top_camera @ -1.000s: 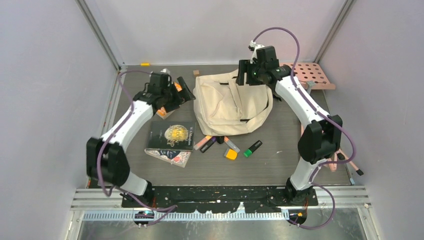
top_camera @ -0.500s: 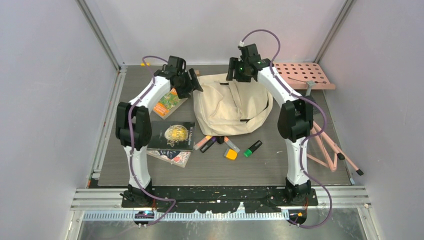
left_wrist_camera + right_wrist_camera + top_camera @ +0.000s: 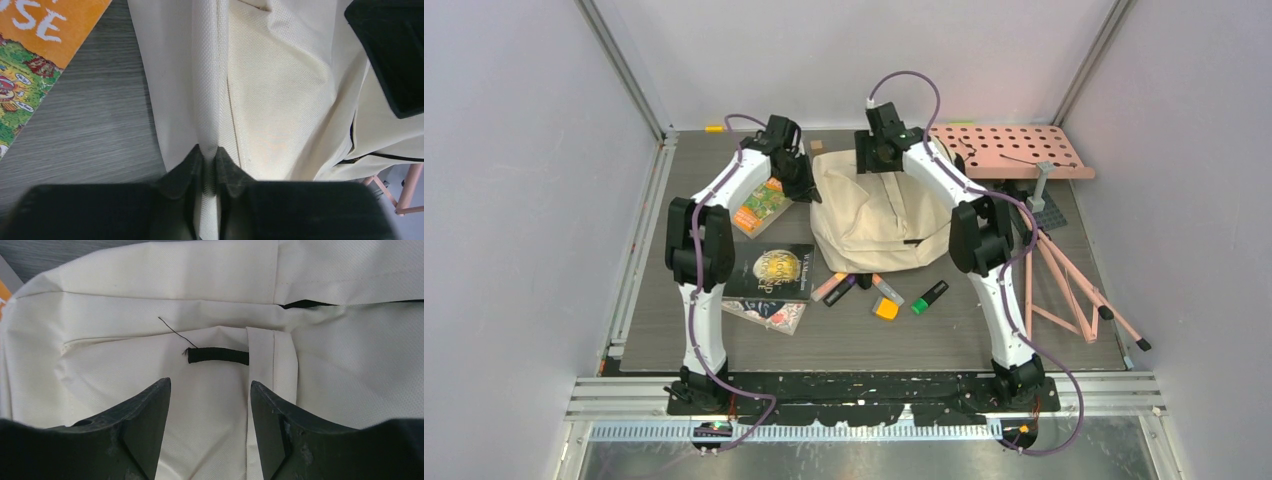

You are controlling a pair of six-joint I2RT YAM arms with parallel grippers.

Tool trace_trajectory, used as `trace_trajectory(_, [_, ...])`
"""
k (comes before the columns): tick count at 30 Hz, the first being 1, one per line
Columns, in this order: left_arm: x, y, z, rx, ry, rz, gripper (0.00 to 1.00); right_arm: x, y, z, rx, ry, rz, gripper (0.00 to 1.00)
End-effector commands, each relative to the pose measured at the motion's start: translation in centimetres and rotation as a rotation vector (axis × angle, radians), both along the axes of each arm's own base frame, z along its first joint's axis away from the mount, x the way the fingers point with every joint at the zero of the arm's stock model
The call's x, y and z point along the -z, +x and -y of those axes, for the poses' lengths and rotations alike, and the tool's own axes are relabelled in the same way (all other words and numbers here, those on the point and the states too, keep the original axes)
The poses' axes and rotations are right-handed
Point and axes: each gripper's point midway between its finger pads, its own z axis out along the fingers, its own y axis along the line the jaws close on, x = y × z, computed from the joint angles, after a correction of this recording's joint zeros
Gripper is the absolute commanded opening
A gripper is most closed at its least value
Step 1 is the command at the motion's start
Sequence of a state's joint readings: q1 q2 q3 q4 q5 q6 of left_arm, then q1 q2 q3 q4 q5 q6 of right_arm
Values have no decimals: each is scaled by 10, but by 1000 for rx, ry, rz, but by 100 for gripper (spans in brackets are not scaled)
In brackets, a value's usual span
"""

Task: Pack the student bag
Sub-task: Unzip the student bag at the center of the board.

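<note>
Both arms stretch far forward, elbows arched high. The left gripper [image 3: 209,154] pinches a ribbed fold of the soft cream woven bag [image 3: 879,215], which slumps at the middle of the grey table [image 3: 874,345]. The right gripper [image 3: 210,387] hangs spread above the bag's short black loop [image 3: 218,356], seemingly not touching it.

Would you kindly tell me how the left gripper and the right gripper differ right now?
The left gripper is shut, pinching a fabric fold of the student bag; the right gripper is open and holds nothing. The left gripper sits at the bag's side edge, near the orange book; the right gripper faces the bag's cloth, with a short black strap just ahead. Both are at the bag's far end.
</note>
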State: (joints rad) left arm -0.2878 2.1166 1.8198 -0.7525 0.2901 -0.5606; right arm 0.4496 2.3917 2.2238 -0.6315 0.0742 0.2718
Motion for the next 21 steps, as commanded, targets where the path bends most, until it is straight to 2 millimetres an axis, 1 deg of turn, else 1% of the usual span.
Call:
trace_trajectory(1, [-10, -5, 5, 61, -28, -4, 5, -27, 16, 3, 9, -65, 104, 66])
trace_trajectory(2, [-9, -7, 6, 68, -35, -11, 0, -26, 17, 0, -1, -71, 110, 65])
trace_trajectory(3, [-7, -10, 8, 77, -41, -26, 0, -23, 17, -2, -6, -75, 108, 65])
trace_trajectory(4, [-6, -12, 8, 81, -46, -39, 0, -25, 18, -7, -13, -73, 119, 65])
trace_trajectory(6, [-3, -14, 9, 93, -52, -53, 0, -23, 20, -12, -15, -80, 132, 65])
trace_trajectory(12, [-5, -12, 11, 121, -52, -46, 0, -12, 22, -22, -40, -88, 134, 65])
trace_trajectory(15, [-3, -14, 11, 127, -48, -62, 0, -5, 20, -34, -81, -49, 117, 61])
trace_trajectory(16, [-3, -16, 11, 130, -52, -67, 0, -7, 20, -37, -88, -37, 118, 60])
trace_trajectory(18, [-3, -17, 12, 135, -57, -64, 0, -6, 21, -39, -80, -31, 120, 59])
trace_trajectory(21, [-3, -18, 11, 141, -54, -63, 0, 4, 22, -35, -52, -51, 110, 59])
